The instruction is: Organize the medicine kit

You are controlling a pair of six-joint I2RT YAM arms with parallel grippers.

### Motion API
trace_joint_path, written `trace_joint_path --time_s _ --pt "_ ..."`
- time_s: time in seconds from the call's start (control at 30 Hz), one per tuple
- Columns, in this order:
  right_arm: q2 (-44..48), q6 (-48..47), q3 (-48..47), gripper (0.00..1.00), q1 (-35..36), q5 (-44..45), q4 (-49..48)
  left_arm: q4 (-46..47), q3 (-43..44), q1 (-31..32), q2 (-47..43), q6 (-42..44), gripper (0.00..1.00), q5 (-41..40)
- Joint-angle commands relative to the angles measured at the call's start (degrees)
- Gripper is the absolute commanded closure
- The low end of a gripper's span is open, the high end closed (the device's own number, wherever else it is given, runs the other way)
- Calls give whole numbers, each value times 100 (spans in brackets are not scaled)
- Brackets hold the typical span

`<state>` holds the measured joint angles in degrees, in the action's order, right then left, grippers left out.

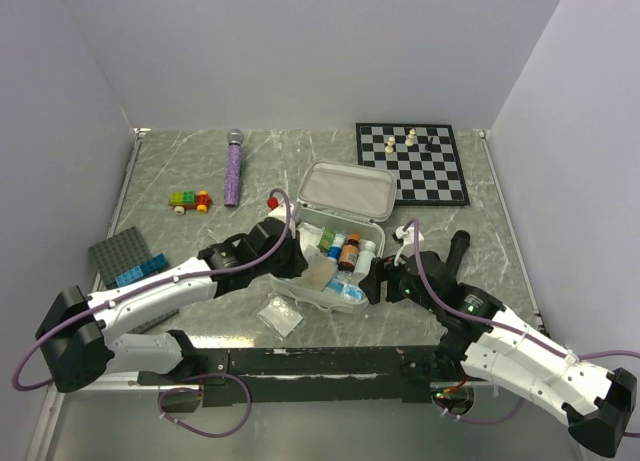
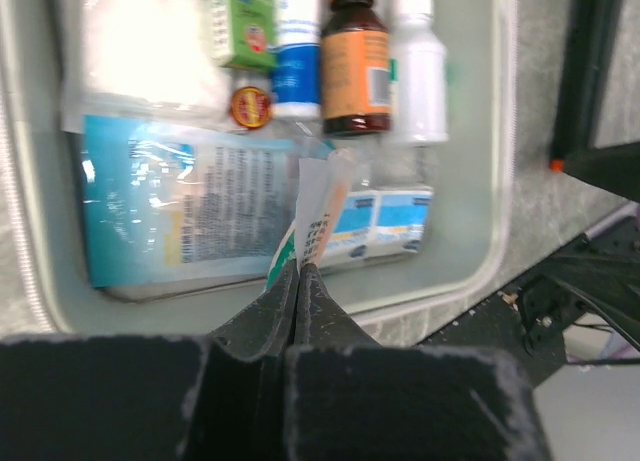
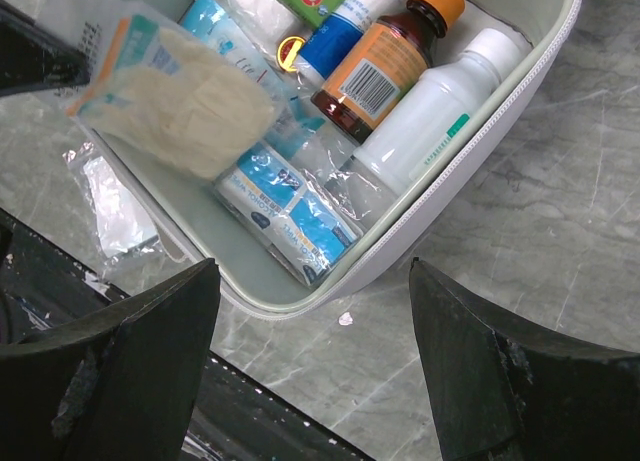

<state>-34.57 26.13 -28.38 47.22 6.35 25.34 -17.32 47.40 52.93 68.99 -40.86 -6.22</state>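
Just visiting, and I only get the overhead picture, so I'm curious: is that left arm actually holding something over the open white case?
Observer: Yes. Its wrist camera shows the left jaws shut on the edge of a flat printed packet, held over the medicine kit.
Operator: And the right arm?
Observer: The right jaws stand wide open, holding nothing, just outside the kit's rim.
Operator: What lies under that packet?
Observer: Two blue-and-white sachets, flat on the kit's floor beside a white bottle.
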Motion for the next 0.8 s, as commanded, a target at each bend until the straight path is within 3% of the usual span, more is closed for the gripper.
trace_joint_path --time_s 0.0,0.53,0.7,0.77 --pt "3 41 17 18 -11 15 -100 -140 -55 -142 -62 166 99 -169" --pt "-41 50 26 17 -11 24 -108 -685 -161 -555 378 -19 98 -618" --pt "-94 50 43 17 -2 15 -152 -606 32 -564 106 140 52 -512" --pt "-120 41 17 17 -11 7 -152 -632 199 -564 -17 184 40 -460"
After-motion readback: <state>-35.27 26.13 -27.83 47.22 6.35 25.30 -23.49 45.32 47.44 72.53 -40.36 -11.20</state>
